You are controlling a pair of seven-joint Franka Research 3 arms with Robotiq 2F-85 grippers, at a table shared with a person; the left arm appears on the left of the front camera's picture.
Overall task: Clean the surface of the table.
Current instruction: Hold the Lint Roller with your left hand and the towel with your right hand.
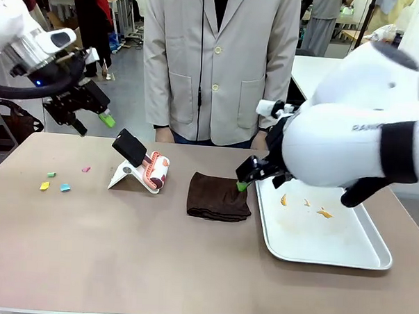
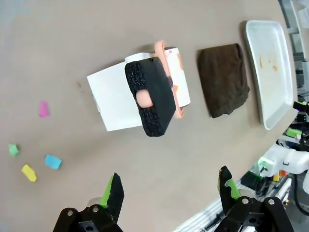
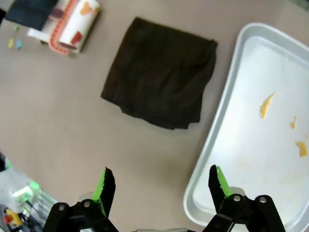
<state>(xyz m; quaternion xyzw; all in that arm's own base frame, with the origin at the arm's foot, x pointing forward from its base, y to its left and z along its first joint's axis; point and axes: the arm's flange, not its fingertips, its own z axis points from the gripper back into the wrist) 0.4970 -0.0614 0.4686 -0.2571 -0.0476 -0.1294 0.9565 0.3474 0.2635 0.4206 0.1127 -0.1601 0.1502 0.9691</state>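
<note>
The table (image 1: 156, 259) has a brownish top with small coloured paper scraps (image 1: 55, 185) lying at its left end. My left gripper (image 1: 93, 123) hangs open above the table's far left edge; in the left wrist view its open jaws (image 2: 171, 186) look down on the table (image 2: 72, 48), the scraps (image 2: 43, 108) and a lint roller (image 2: 154, 94). My right gripper (image 1: 253, 181) is open and well above the table, between a folded dark brown cloth (image 1: 217, 197) and a metal tray (image 1: 331, 239). In the right wrist view the open jaws (image 3: 161, 178) stand over bare table (image 3: 63, 125) just short of the cloth (image 3: 161, 72).
The lint roller (image 1: 143, 161), with a black handle, rests on a white stand left of the cloth. The tray (image 3: 251, 121) holds a few yellow crumbs (image 3: 266, 105). A person in a beige coat (image 1: 221, 60) stands at the far edge.
</note>
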